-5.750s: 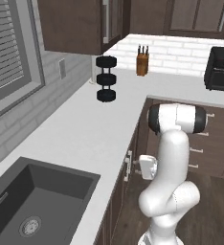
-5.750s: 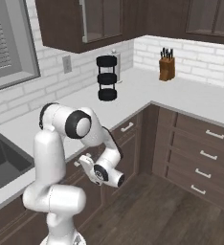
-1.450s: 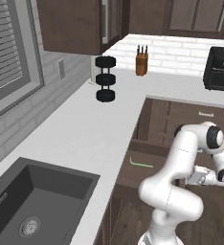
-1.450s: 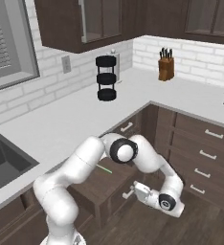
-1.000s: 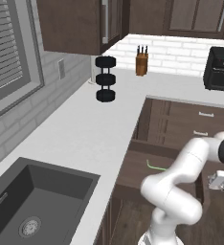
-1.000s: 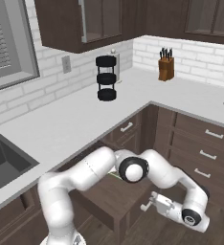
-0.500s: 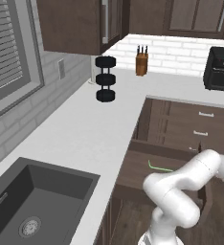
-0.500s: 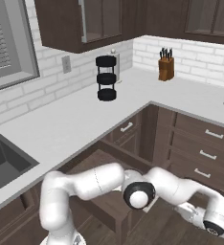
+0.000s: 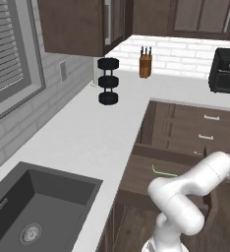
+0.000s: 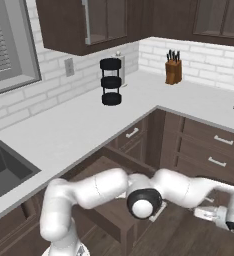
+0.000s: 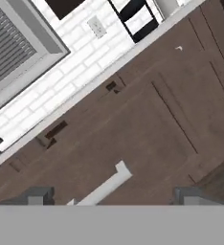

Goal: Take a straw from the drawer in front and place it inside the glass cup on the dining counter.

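Dark cabinets and a white L-shaped surface (image 9: 87, 142) fill the left base view, and the drawer (image 9: 161, 170) under the corner stands pulled well out, the green straw (image 9: 163, 173) lying on its brown floor near the front. Your arm bends across it to the right edge. For the reach, come down from above the straw and set the fingers across its long run, not the bent tip, keeping clear of the drawer's front wall.

From the right base view the gripper (image 10: 224, 216) sits far out to the lower right, past the drawer (image 10: 109, 200), its front and silver handle (image 10: 156, 212) just behind the forearm. Swing back over the opening before you descend.

Looking along the hand, the fingers (image 11: 37, 195) are spread wide and released, holding nothing, with the silver handle (image 11: 106, 184) between and just beyond them.

Earlier the fingers were at that handle, mid-pull; the drawer now sits farther out.
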Robot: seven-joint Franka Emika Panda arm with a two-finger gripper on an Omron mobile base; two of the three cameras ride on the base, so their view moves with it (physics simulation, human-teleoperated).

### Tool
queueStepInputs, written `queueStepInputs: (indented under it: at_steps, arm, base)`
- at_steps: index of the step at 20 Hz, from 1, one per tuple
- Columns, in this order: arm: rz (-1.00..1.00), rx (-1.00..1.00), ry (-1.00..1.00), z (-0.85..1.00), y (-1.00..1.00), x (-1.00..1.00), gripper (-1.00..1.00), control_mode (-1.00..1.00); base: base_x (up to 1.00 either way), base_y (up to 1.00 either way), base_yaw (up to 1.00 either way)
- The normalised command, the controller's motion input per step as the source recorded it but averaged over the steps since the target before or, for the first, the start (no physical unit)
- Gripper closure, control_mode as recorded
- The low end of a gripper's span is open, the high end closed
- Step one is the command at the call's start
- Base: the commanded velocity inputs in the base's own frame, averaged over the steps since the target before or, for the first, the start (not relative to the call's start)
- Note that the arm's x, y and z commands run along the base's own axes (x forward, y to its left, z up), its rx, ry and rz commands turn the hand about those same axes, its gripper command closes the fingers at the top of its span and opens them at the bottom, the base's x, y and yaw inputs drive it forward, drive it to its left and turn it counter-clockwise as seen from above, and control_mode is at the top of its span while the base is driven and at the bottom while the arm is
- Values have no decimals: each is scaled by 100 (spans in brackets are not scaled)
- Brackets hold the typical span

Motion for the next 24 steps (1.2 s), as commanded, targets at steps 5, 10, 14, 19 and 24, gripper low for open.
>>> queueStepInputs:
  at_steps: [5, 10, 14, 19, 24]
  arm:
    - [-4, -57, -15, 100, 81, 0, -100, -100]
    - [-12, -58, -1, 100, 99, 4, -100, -100]
    - [-18, -56, 0, 100, 100, 9, -100, -100]
    - [-21, -51, 0, 94, 94, 5, -100, -100]
    - [-22, -26, 13, 88, 46, 10, -100, -100]
  base:
    - [0, 0, 0]
    - [0, 0, 0]
    - [0, 0, 0]
    - [0, 0, 0]
    - [0, 0, 0]
